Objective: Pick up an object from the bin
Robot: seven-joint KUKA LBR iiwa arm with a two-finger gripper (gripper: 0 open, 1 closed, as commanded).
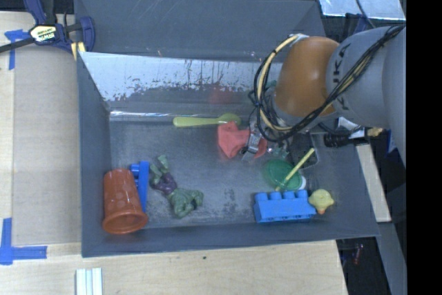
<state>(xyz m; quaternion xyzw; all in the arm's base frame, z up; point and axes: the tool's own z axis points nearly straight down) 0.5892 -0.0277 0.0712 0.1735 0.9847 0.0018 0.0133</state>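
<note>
My gripper (254,146) reaches down at the right middle of the bin, under the orange wrist cover. Its tip sits against the right edge of a crumpled red-pink piece (231,139). Whether that piece is between the fingers I cannot tell. A yellow-green spoon-like stick (204,121) lies just left of and behind the red piece. Directly in front of the gripper lies a green round thing (280,172) with a thin yellow-green stick (298,166) across it. A blue toy brick (281,206) lies near the front wall, with a small yellow lump (321,200) at its right end.
At the front left lie an orange cup (122,202) on its side, a blue piece (141,180) beside it and a small purple-and-green figure (164,178). The arm and its cables cover the bin's right side.
</note>
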